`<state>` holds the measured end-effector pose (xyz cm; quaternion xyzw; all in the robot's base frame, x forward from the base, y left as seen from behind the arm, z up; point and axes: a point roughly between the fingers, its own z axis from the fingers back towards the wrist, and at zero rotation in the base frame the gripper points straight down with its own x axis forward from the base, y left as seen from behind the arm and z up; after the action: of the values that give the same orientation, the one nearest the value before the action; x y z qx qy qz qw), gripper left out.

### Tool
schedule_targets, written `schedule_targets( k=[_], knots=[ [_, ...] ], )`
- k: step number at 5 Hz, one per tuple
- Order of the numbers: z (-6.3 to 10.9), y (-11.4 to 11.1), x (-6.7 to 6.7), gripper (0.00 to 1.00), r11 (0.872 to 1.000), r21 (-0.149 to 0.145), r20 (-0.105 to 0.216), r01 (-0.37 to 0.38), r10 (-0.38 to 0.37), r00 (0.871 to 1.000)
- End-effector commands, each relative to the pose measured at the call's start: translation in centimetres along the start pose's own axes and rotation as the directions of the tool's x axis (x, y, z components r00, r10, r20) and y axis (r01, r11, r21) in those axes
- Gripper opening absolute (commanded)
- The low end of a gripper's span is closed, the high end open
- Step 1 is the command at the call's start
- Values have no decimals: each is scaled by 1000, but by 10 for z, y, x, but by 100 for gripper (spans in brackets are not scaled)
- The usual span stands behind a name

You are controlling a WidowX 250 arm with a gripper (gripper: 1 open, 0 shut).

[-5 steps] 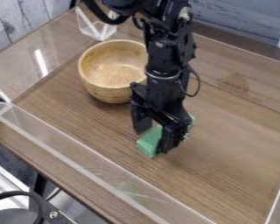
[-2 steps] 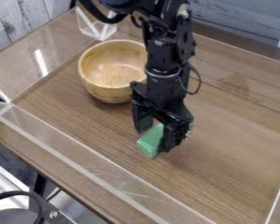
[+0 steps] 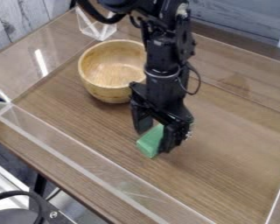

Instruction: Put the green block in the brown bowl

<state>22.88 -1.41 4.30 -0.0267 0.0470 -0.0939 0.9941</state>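
The green block (image 3: 150,141) lies on the wooden table, near the middle and toward the front. My black gripper (image 3: 160,138) comes straight down over it, jaws open, one finger on each side of the block with its upper end between them. The fingers reach down close to the tabletop. The brown bowl (image 3: 112,70) sits behind and to the left of the gripper, upright, with nothing visible inside.
A clear glass-like object (image 3: 99,28) stands at the back behind the bowl. Transparent walls (image 3: 60,144) border the wooden table (image 3: 241,131) along its front and left edges.
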Motion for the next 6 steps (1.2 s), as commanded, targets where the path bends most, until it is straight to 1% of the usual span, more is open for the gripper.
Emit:
schedule_targets(
  k=[1,4,5,6],
  knots=[
    [10,-1,7,100,1000,7,51,5,-5,999],
    [12,-2,9,100,1000,2,66,-6,6,998],
    [9,-1,10,0,1000,0,62,-11,10,998],
    [9,-1,10,0,1000,-1,62,-13,13,998]
  ],
)
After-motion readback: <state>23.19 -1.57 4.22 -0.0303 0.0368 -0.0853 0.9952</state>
